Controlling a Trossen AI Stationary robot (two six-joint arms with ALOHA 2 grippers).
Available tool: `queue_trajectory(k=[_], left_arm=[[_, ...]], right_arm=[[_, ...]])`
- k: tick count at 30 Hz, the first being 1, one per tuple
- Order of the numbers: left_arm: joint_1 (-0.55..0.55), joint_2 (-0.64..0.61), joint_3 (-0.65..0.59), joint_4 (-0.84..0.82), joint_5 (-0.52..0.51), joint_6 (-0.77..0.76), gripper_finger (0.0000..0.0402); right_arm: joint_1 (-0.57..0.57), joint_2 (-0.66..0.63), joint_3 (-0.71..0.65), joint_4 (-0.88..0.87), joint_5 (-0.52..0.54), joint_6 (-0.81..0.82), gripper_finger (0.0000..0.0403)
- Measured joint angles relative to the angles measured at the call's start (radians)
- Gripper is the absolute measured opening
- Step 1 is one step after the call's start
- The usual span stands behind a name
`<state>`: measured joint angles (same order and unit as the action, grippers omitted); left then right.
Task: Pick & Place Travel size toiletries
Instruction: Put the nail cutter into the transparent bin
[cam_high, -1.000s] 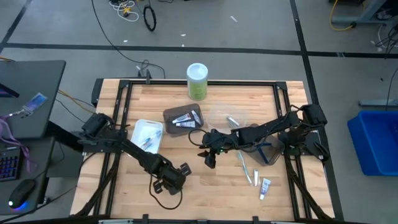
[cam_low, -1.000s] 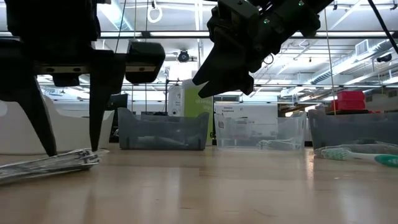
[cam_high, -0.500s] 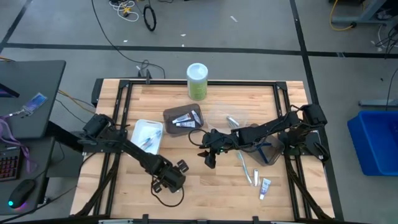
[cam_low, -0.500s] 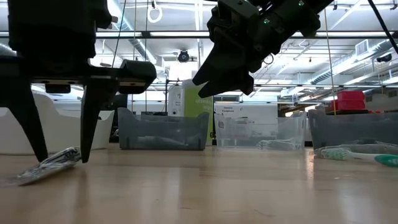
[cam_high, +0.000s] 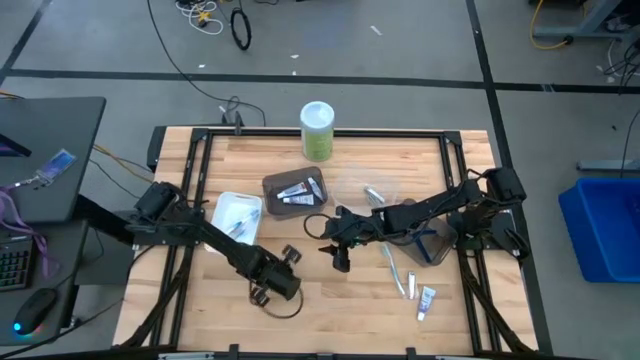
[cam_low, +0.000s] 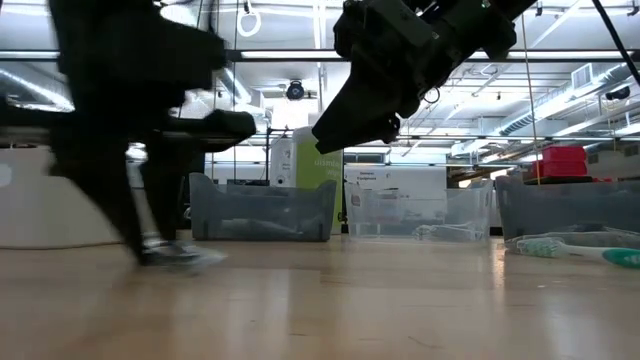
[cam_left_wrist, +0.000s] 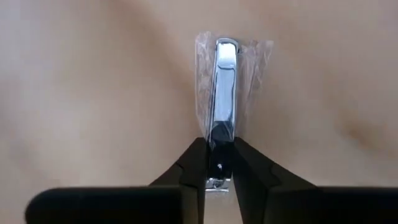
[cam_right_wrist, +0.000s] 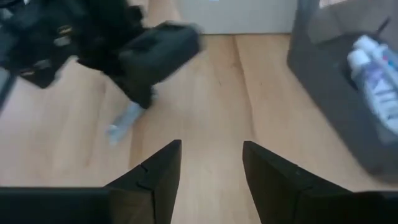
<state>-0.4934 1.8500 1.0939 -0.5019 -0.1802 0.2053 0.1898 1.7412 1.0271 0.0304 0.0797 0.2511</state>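
Note:
A silvery packet, a shiny metal piece in clear wrap, lies near the table's front left. My left gripper is shut on it and also shows in the high view. In the low view the left gripper is blurred, with the packet at its tips. My right gripper hangs open above the table's middle, holding nothing. Other toiletries lie front right: toothbrushes and a white tube. My left gripper pinches the packet's near end between its two fingers, which close on the metal piece's two sides. The fingers come steeply from above and lie along the packet. Its free end sits low at the table top.
A green canister stands at the far edge. A white tray lies left of a dark tray with tubes. A clear tray and another dark tray lie on the right. Bare wood shows at the front centre.
My left gripper has rolled about its own line, shifted slightly toward the table's right and shut on the silvery packet. The packet, which lay flat and lengthwise, has turned about on the table and now sits between the fingers.

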Motion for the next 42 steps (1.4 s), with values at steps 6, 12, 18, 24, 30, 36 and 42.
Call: queue_trajectory(k=[6,12,18,24,30,36,42], left_arm=[[0.062,0.0,0.004,0.019,-0.273,-0.197,0.0078],[0.097,0.0,0.006,0.133,-0.5,-0.245,0.0061],[0.11,0.0,0.006,0.202,-0.527,-0.222,0.0072],[0.114,0.0,0.006,0.244,-0.621,-0.155,0.0069],[0.116,-0.002,0.007,0.284,-0.683,-0.136,0.0071],[0.116,-0.002,0.007,0.294,-0.695,-0.114,0.007],[0.117,-0.002,0.007,0.293,-0.691,-0.114,0.0076]], right_arm=[[0.006,0.0,0.0,-0.005,0.123,-0.029,0.0177],[-0.015,0.0,0.0,-0.048,0.13,0.033,0.0183],[-0.013,0.0,-0.055,-0.02,0.129,0.029,0.0192],[-0.021,0.001,-0.121,0.112,0.126,0.074,0.0206],[-0.036,0.002,-0.128,0.153,0.127,0.168,0.0205],[-0.048,0.002,-0.128,0.156,0.124,0.19,0.0155],[-0.051,0.002,-0.128,0.16,0.121,0.186,0.0104]])
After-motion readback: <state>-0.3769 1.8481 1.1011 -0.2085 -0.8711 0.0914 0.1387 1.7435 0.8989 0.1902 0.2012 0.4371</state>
